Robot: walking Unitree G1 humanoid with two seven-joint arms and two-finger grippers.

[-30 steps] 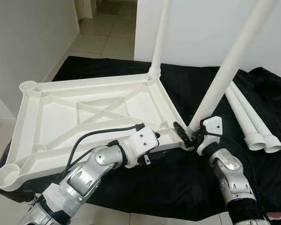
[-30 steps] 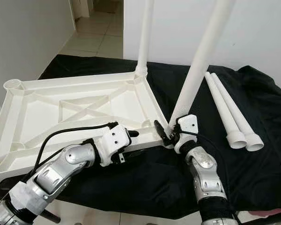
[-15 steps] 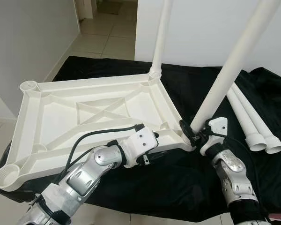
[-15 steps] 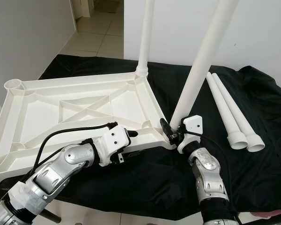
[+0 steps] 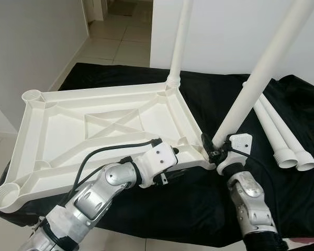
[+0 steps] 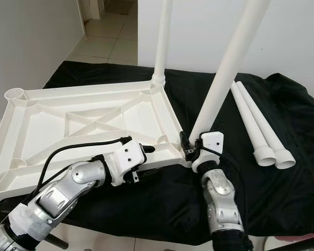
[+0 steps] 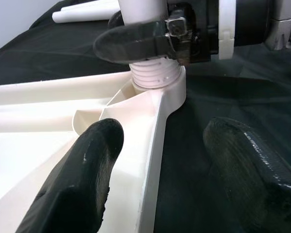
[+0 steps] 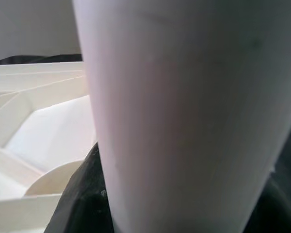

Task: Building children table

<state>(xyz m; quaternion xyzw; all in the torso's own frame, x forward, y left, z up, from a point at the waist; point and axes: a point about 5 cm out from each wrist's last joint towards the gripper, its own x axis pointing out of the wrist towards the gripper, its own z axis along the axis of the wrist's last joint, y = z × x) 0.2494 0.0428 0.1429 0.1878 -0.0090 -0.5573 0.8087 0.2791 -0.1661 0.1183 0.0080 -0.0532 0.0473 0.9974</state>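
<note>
The upturned tabletop (image 5: 104, 130) lies on a black cloth (image 5: 209, 188) over the counter. One leg (image 5: 179, 42) stands at its far corner. The right pincer (image 5: 212, 152) is clenched on a second leg (image 5: 251, 89) at the near corner socket. The left pincer (image 7: 160, 160), released, straddles the tabletop's rim just beside. Two spare legs (image 5: 282, 138) lie to the right, near the cloth's edge.

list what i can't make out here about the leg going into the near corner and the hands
- Leg top: cut off by the upper edge in both eye views.
- How far its thread sits in the corner socket: the socket hides the leg's lower end in the left wrist view.
- Right wrist view: the leg fills it, blurred by closeness.
- Left hand: its fingers are mostly hidden behind its own body in the eye views.
</note>
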